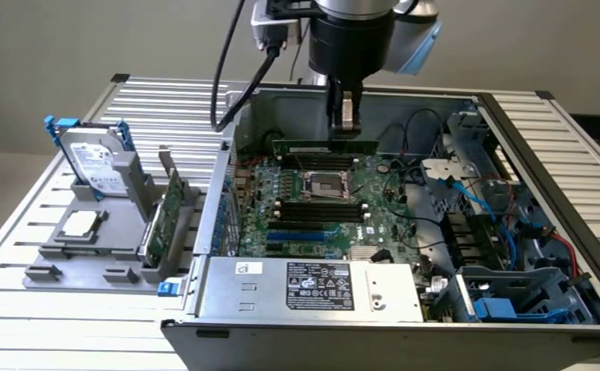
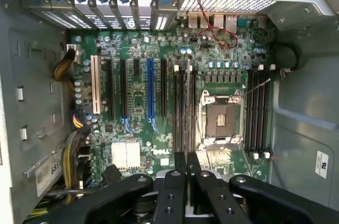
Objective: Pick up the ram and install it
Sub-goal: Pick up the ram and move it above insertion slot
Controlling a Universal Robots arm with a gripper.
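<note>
Pickup looks done, install not confirmed. Long, narrow green ram stick (image 1: pixel 324 147) with dark chips is inside the open grey metal PC case (image 1: pixel 547 154). It is held on edge in the air above the bank of black memory slots (image 1: pixel 326 160) on the near side of the square silver CPU socket (image 1: pixel 326 184) in the exterior view. Black two-finger claw (image 1: pixel 346 127) hangs straight down from the arm onto the stick's top edge, a little toward the exterior view's right of its middle, touching it as far as I can see. In the wrist view the claw (image 2: pixel 186 163) has its fingers (image 2: pixel 179 173) drawn nearly together with only a thin dark gap, lined up over the slot bank (image 2: pixel 184 107) beside the socket (image 2: pixel 220 115), so I read it as clamped on the stick. Stick looks parallel to the slots and upright, no obvious tilt. Open item is seating: it is held up above the green motherboard (image 1: pixel 383 224), and its lower edge is not in a slot yet. End latches are too small to judge. Second slot bank (image 1: pixel 321 210), on the far side of the socket, looks bare. Out on the slatted aluminium table (image 1: pixel 166 108), the grey parts holder (image 1: pixel 83 255) carries a silver hard drive with blue rails (image 1: pixel 93 162) and a wider green expansion card (image 1: pixel 166 212), both well apart from the claw.
</note>
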